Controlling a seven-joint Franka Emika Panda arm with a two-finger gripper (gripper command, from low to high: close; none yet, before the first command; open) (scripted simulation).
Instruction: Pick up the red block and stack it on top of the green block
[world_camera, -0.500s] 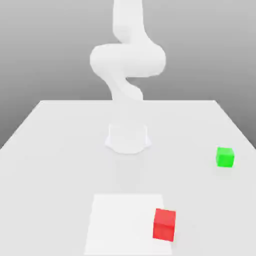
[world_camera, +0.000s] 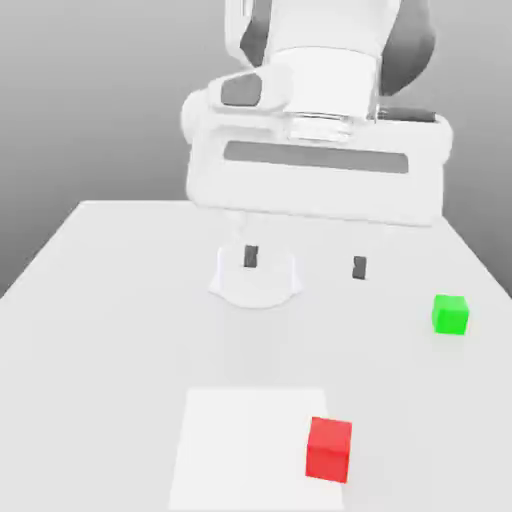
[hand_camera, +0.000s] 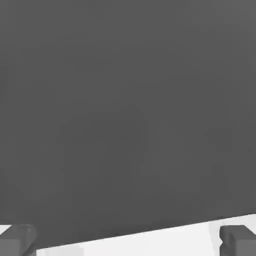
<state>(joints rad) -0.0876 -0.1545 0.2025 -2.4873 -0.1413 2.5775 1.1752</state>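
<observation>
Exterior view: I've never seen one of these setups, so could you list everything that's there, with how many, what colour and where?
red block: one, bright red, at the near edge of the table, on the right edge of the paler square patch
green block: one, bright green, on the table toward the exterior view's right, farther back than the red one and apart from it
square patch: one, paler white, flat on the near part of the table
table: one, white, across the whole lower half
round base: one, white, on the middle of the table
robot arm: one, white with grey parts, rising above the base
gripper: one, white with dark tips, jaws open, above the table, holding nothing
</observation>
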